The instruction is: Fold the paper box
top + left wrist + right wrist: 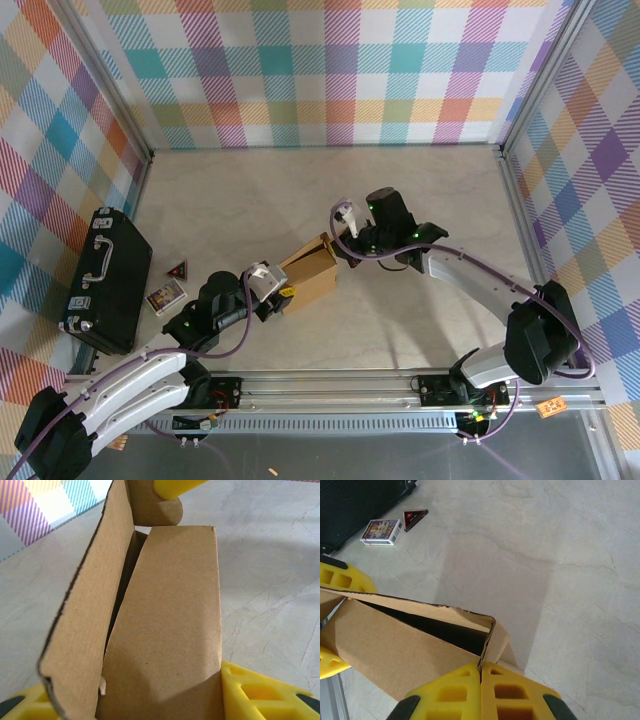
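Room: walls (330, 70) on left, far and right sides, all multicolour plaid; bare alu posts (519, 120) at the far corners. Counter (240, 190): pale beige, stone-look w/ faint grey veins, matte, soft shadows under the arms. Alu rail (340, 385) runs along near edge, both arm bases on it; small orange tag (550, 407) toward its right end.

Paper box (308, 277): plain brown corrugated, approx centre of counter, a bit near of middle, betw. the two pincers. Partly formed. One long side panel is up, top is open, and the dark hollow inside shows in right wrist view. One flap stands loose alongside the panel in left wrist view. Can't tell if underside touches counter.

Left pincer (270, 292): on near-left end of box. Yellow fingers (260, 692) sit either side of the cardboard and press against it, so it's gripping the box w/ jaws part-way apart.

Right pincer (481, 672): at far-right corner of box. Fingers drawn tight together w/ the cardboard corner edge pinched betw. them, so it's clamped on the box.

Left side: black hard case (105, 280) w/ handle and metal corners, lying by left wall. Near its right edge, well apart from box: small card pack (164, 296), and a dark triangular item w/ red edge (178, 268) just far of the pack.
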